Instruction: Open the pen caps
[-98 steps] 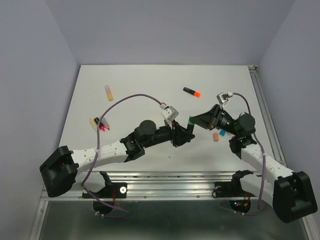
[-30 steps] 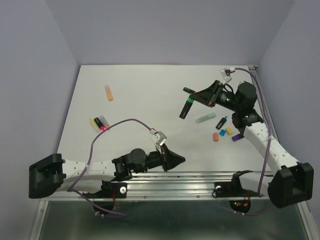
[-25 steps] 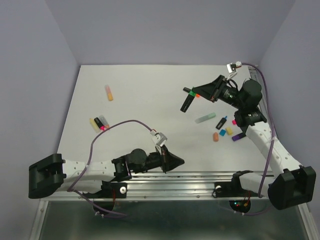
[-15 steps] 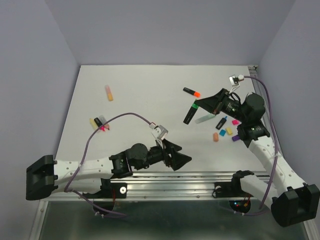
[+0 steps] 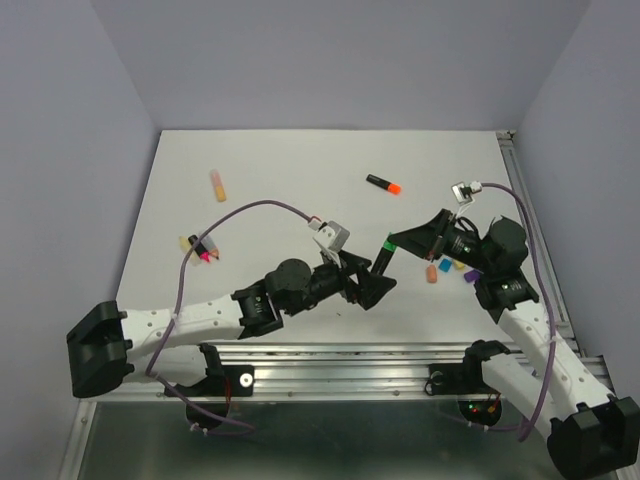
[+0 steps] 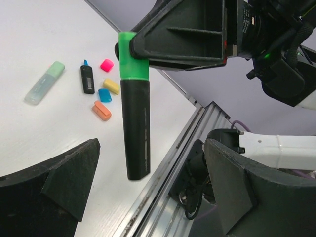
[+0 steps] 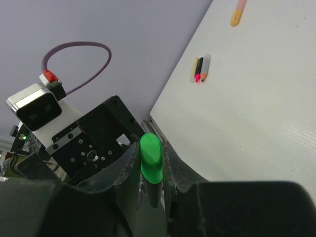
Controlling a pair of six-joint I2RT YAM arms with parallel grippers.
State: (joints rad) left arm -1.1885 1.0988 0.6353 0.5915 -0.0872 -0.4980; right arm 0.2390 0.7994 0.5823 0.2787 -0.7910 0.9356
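The right gripper (image 5: 392,243) is held up over the front of the worktop (image 5: 280,170) & is clamped on the green cap (image 6: 133,57). The black barrel (image 6: 136,128) is hung down from it, off the worktop. The left arm is stretched high to the right. The left gripper (image 5: 372,287) is opened wide, w/ the barrel end seen between its fingers (image 6: 64,173), gaps on both sides. The front rail (image 5: 350,350) is close below. Loose caps (image 5: 432,272) are just right. A pen (image 5: 377,181) w/ an orange cap (image 5: 394,188) is lying farther back. Open worktop is seen behind & left.
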